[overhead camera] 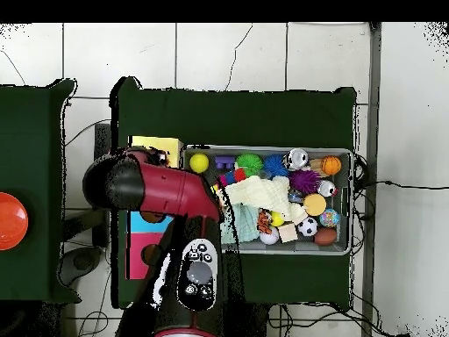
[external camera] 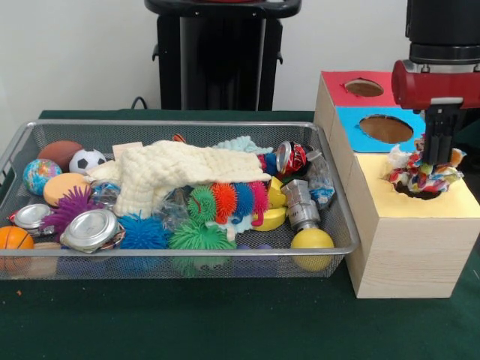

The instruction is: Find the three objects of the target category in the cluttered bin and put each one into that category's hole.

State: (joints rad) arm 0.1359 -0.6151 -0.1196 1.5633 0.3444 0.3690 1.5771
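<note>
My gripper (external camera: 439,166) hangs over the yellow-topped box (external camera: 390,225) at the right. It is shut on a limp piece speckled red, yellow, blue and white (external camera: 415,176). The piece bunches over the round hole (external camera: 414,193) and covers most of it. The wire mesh bin (external camera: 180,256) stands to the left of the boxes, full of toys. I make out no other speckled piece in it. In the overhead view the arm (overhead camera: 162,189) hides the gripper and the hole; only a corner of the yellow box (overhead camera: 156,145) shows.
A cream cloth (external camera: 187,176) and a mint cloth (external camera: 241,144) lie beside spiky balls, among them a green one (external camera: 196,236), with cans and small balls. The blue-topped box (external camera: 352,139) and the red-topped box (external camera: 341,94) stand behind the yellow one.
</note>
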